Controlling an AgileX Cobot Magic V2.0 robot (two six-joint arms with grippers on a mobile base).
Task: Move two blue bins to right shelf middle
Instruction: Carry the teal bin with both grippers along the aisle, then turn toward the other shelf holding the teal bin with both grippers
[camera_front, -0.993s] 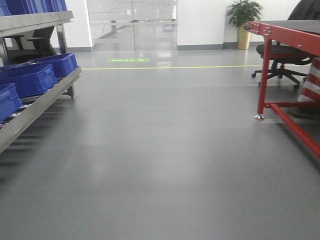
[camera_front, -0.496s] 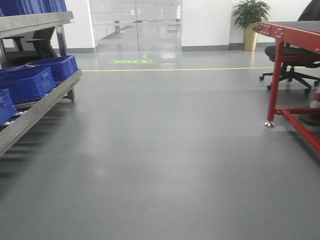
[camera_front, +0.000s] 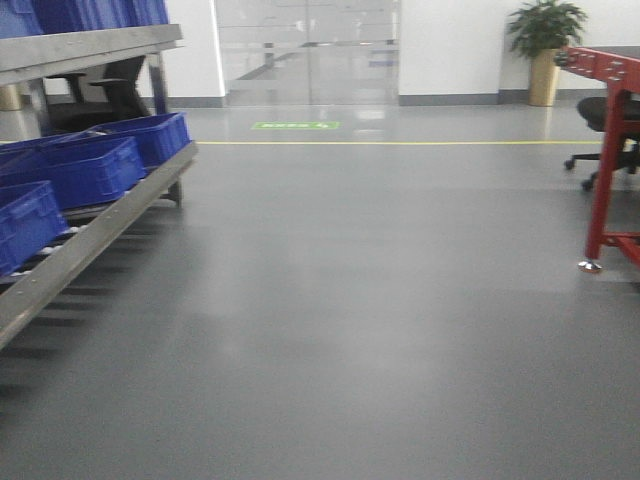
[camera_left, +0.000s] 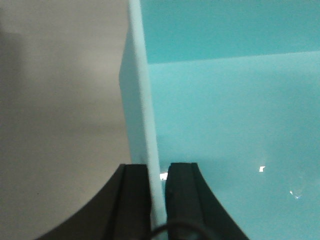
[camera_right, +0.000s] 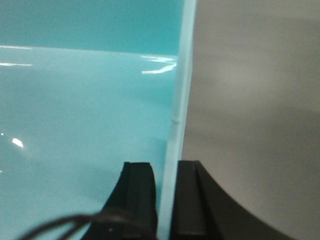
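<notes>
A pale blue bin (camera_left: 225, 115) fills the left wrist view. My left gripper (camera_left: 157, 167) is shut on its thin left wall, one finger inside and one outside. In the right wrist view the pale blue bin (camera_right: 75, 110) shows again, and my right gripper (camera_right: 167, 165) is shut on its right wall the same way. Grey floor lies beyond both walls. I cannot tell whether this is one bin or two nested. Neither bin nor grippers show in the front view. The right shelf (camera_front: 100, 240), a steel-railed roller rack, stands at the left of the front view.
Several dark blue bins (camera_front: 85, 170) sit on the rack's sloping lower level, more on the level above. A red metal table (camera_front: 610, 190) and an office chair (camera_front: 610, 130) are at the right edge. Glass doors (camera_front: 310, 50), a plant (camera_front: 545, 40) and a yellow floor line (camera_front: 400, 142) lie ahead.
The front view has swung left: the rack and its dark bins have slid rightward into view, and the red table has shifted to the right edge.
</notes>
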